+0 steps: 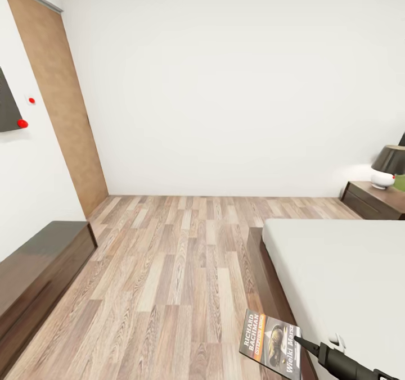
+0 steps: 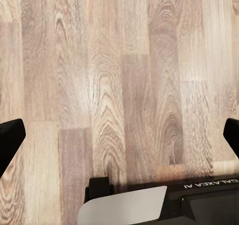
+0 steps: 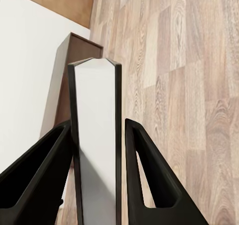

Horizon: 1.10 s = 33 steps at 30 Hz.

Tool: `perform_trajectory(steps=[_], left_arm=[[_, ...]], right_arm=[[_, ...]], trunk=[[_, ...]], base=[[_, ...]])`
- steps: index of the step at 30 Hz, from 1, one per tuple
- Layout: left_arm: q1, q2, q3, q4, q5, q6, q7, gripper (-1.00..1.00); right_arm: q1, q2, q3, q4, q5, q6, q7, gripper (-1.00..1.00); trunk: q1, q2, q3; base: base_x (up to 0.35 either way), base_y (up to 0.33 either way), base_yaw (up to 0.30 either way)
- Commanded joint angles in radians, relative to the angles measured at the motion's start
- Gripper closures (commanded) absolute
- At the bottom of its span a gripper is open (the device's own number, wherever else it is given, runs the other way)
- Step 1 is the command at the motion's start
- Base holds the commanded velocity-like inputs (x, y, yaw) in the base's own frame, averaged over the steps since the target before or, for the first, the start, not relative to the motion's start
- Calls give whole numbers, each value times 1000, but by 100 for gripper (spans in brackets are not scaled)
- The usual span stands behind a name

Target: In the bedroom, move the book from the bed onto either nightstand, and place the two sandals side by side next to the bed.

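Observation:
The book (image 1: 269, 342), dark with an orange title band, hangs over the floor beside the bed's (image 1: 343, 267) near corner. My right gripper (image 1: 298, 341) is shut on its edge. In the right wrist view the book (image 3: 97, 150) stands edge-on between the two black fingers (image 3: 149, 175). My left gripper (image 2: 119, 135) is open wide over bare wood planks with nothing between its fingers (image 2: 10, 142). A dark nightstand (image 1: 371, 200) stands at the far right beside the bed's head. The sandals are out of view.
A black-shaded lamp (image 1: 389, 166) sits on the nightstand. A long low dark dresser (image 1: 39, 273) lines the left wall, with a wooden door (image 1: 62, 99) beyond it. A wide strip of plank floor (image 1: 174, 256) runs between dresser and bed.

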Motion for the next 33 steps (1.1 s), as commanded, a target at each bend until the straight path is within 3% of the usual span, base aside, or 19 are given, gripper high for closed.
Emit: perform_trajectory(steps=[1,11,22,33], left_arm=[[-1,0,-8,0,11,-2,-5,-100],[-1,0,-8,0,10,-2,-5,-100],[-1,-4,-8,0,11,-2,-5,-100],[-1,1,-4,1,13,-3,-4,-100]], right_arm=[[-2,0,1,3,-5,8,5,100],[-2,0,1,3,-5,8,5,100],[-2,0,1,2,-5,8,2,100],[-1,0,1,3,-5,8,0,100]], trunk=[[0,-1,1],[0,-1,16],[0,-1,18],[0,-1,18]], base=[[0,0,0],[0,0,0],[3,0,0],[278,1,0]])
